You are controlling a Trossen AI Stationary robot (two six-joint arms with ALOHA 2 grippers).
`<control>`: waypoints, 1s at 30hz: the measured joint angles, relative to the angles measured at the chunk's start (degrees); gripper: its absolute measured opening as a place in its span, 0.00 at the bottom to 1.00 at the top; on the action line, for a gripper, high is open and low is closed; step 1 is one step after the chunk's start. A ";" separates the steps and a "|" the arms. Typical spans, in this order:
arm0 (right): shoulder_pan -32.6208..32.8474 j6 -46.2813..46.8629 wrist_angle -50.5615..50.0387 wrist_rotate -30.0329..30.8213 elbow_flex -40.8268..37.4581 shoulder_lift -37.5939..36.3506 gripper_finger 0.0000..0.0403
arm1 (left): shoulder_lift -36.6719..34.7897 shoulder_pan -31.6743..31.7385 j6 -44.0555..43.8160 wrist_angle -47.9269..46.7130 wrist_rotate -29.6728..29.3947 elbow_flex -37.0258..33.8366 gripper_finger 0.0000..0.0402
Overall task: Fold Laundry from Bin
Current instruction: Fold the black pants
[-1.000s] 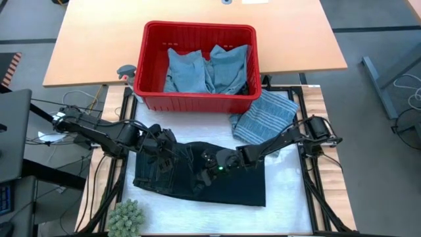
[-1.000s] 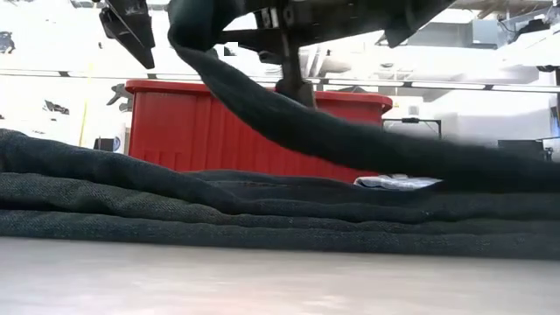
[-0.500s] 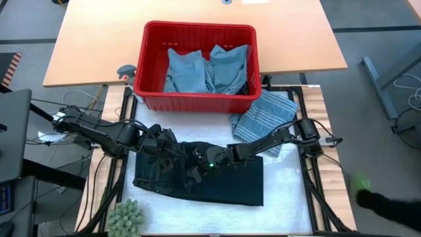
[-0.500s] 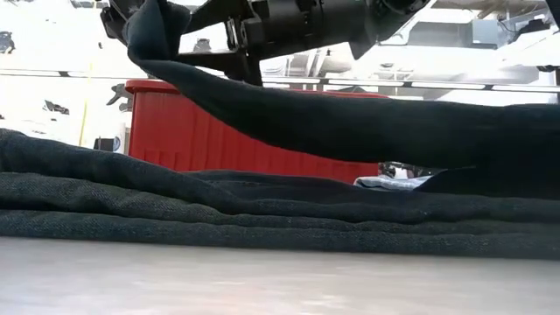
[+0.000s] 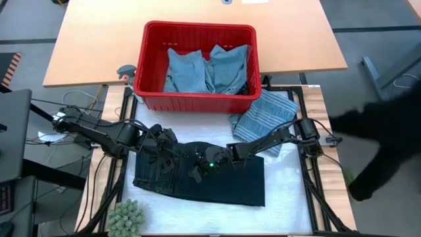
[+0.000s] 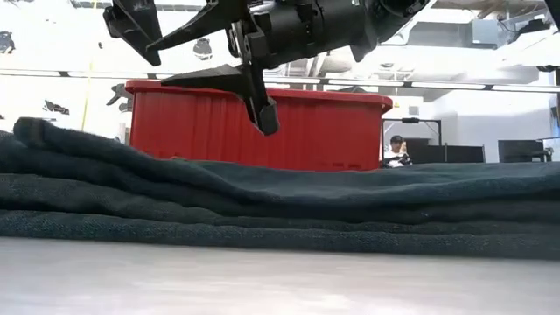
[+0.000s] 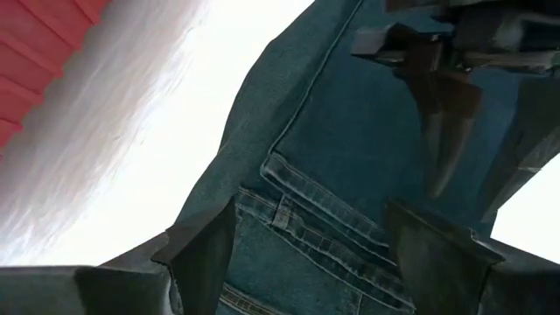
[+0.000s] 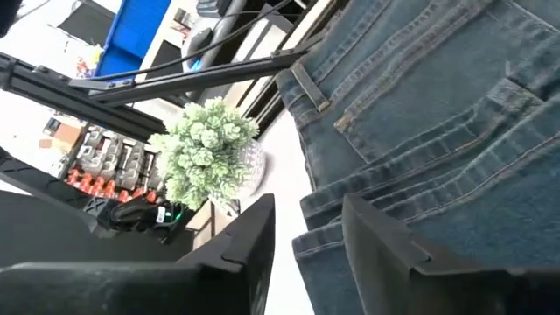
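Dark jeans (image 5: 217, 181) folded flat on the white bench (image 5: 289, 197), in front of the red bin (image 5: 197, 99) with blue clothes (image 5: 207, 69) inside. Striped cloth (image 5: 263, 115) beside the bin. Left pincer (image 5: 172, 160) wide apart over the jeans, empty. Right pincer (image 5: 195, 172) just above the jeans, fingers apart, gripping nothing.

Two arms, matte black, segmented links with rounded joint housings. Left arm (image 5: 105, 135): thin dark cables trailing from shoulder end. Right arm (image 5: 276, 137): blocky black joint near base, small green light glowing at wrist. Fingers (image 6: 258, 96) black, angular, wedge-shaped, tapering to blunt tips. Wrist views: flat-faced dark grey fingers (image 7: 206, 249), bevelled edges.
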 joint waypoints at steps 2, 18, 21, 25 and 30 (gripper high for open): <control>-0.18 -0.20 -0.20 0.00 0.00 0.01 0.41 | 0.00 0.00 -0.10 0.28 0.00 0.00 0.68; 5.42 -9.93 -47.89 -5.22 -0.07 -25.27 0.39 | -0.02 -5.94 -3.08 14.90 -1.85 -5.45 0.68; 10.73 -1.21 -58.72 6.78 -0.03 -30.73 0.39 | 0.00 -6.58 -7.12 23.20 0.32 -10.16 0.68; 17.90 11.81 -68.99 19.49 -0.04 -33.83 0.40 | 0.06 -5.27 -19.43 23.51 -3.30 -15.74 0.68; 23.46 19.26 -73.77 27.31 -0.10 -33.64 0.40 | 0.07 -3.04 -29.80 20.59 -2.03 -20.52 0.68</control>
